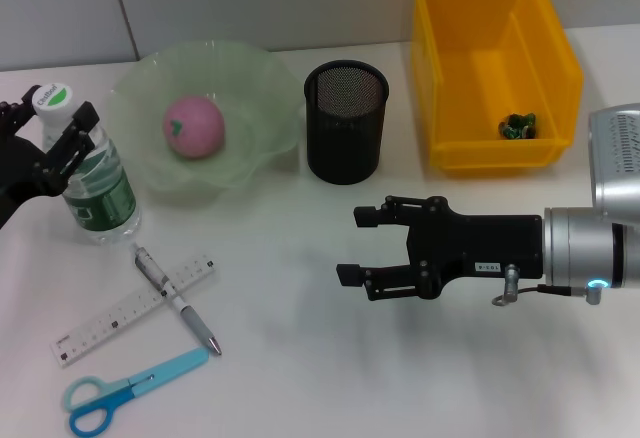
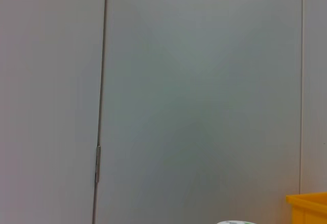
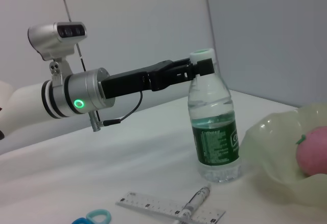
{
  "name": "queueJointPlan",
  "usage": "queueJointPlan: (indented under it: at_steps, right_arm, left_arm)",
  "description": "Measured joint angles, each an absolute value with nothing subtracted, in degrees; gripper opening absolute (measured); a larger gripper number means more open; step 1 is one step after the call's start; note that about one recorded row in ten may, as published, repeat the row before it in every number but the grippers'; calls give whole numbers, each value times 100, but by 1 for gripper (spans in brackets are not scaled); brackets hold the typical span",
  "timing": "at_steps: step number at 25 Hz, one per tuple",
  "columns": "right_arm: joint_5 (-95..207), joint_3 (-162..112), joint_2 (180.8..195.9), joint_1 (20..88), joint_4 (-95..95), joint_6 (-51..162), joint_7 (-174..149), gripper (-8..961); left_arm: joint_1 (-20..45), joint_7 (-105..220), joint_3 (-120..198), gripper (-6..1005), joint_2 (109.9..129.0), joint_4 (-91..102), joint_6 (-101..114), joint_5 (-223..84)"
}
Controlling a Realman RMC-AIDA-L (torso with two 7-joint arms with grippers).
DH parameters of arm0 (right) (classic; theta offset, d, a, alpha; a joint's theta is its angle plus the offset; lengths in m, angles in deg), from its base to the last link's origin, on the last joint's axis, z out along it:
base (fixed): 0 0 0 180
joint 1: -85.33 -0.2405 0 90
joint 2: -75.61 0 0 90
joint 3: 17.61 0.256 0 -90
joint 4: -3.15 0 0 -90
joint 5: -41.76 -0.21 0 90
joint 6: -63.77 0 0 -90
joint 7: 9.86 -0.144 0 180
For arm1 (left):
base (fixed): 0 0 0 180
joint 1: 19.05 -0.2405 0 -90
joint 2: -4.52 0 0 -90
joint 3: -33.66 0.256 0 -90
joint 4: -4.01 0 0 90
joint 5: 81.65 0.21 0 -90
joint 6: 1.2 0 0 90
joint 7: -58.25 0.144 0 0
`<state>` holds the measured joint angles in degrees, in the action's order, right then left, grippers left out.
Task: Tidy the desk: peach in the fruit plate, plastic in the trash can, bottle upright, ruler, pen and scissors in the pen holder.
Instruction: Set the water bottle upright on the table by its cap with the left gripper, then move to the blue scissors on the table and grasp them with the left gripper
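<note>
Bottle (image 1: 95,183) standing upright near the desk's (image 1: 300,358) left edge, its white-and-green cap up and dark green label facing out, with the left pincer (image 1: 55,143) opening around its neck just below the cap; the right wrist view shows the black fingers (image 3: 196,69) loosening from the neck while the base rests on the white surface. Beside the bottle, toward the back of the desk, the pale green fruit plate (image 1: 262,93) holds the pink peach (image 1: 194,126). Next along the back sits the black mesh pen holder (image 1: 346,120), and at the back right corner the yellow trash can (image 1: 455,78), with a small green crumpled piece of plastic (image 1: 518,126) lying on its floor. In front of the bottle, toward the desk's front left corner, the clear ruler (image 1: 125,310) lies flat at an angle with the pen (image 1: 178,300) lying across it, the two touching where they cross. Nearer the front edge lie the scissors (image 1: 125,391), light blue handles toward the left corner and covered blade pointing toward the pen's tip. The right pincer (image 1: 360,246) hangs over the middle of the desk in front of the pen holder, its fingers spread wide and holding nothing.
</note>
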<state>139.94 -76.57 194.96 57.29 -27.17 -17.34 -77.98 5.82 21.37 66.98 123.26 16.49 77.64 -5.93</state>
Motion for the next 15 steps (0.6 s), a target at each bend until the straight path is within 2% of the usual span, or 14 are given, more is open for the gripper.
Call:
queueJointPlan:
  at_steps: [4, 8, 15]
  right_arm:
    - [13994, -7657, 19496, 5729, -2717, -1734, -7798, 817]
    - [13994, -7658, 19496, 5729, -2717, -1734, -7798, 817]
    - [13994, -7652, 19496, 5729, -2717, -1735, -7806, 817]
  left_arm:
    - [582, 2137, 6692, 555, 12325, 1649, 7764, -593]
    - [575, 2135, 6707, 695, 12325, 1657, 7783, -593]
    - [525, 2002, 6680, 718, 12309, 1742, 7919, -591]
